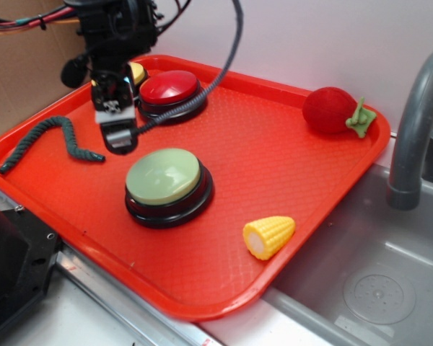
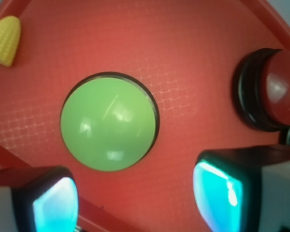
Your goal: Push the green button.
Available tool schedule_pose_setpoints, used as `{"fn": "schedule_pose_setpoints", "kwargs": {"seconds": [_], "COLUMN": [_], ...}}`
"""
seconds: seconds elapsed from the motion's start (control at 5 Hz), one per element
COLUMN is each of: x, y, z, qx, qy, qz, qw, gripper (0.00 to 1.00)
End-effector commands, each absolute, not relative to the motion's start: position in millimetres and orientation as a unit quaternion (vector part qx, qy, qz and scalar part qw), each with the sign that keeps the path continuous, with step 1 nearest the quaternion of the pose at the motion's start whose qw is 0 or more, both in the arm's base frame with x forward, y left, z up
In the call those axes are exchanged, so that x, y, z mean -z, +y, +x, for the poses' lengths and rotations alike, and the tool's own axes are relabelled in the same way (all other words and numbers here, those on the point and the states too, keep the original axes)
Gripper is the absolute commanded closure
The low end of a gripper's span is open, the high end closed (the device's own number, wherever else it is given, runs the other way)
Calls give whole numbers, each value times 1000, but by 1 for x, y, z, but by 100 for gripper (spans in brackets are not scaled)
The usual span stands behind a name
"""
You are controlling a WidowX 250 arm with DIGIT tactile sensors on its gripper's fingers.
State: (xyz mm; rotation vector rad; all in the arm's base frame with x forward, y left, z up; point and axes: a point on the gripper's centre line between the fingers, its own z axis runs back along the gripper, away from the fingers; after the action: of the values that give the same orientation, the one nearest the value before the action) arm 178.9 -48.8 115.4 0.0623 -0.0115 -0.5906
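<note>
The green button (image 1: 164, 177) sits on the red tray (image 1: 289, 144) at centre-left of the exterior frame, and in the wrist view it fills the middle left. The gripper (image 1: 118, 135) hangs above the tray just up and left of it, not touching, with its 2 fingers (image 2: 217, 193) parted and nothing between them.

To press well, I judge the arm should shift toward the dome's centre, then come straight down so a fingertip meets the crown instead of sliding off the slope.

The yellow button (image 1: 138, 71) is mostly hidden behind the arm, and the red button (image 1: 169, 88) is cut off at the wrist frame's right edge. Height above the tray is hard to judge; it looks low.
</note>
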Motion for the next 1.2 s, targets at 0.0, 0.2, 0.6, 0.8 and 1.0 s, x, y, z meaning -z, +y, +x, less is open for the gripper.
{"fn": "schedule_pose_setpoints", "kwargs": {"seconds": [0.0,0.2,0.6,0.8,1.0], "x": [-140,-148,-162,-166,-171], "y": [-47,-47,-42,-41,-39], "z": [178,174,168,166,164], "qx": [274,270,255,251,246], "qy": [-32,-31,-31,-33,-34], "qz": [30,31,31,32,35], "qw": [961,962,966,967,968], "gripper": [0,0,0,0,0]}}
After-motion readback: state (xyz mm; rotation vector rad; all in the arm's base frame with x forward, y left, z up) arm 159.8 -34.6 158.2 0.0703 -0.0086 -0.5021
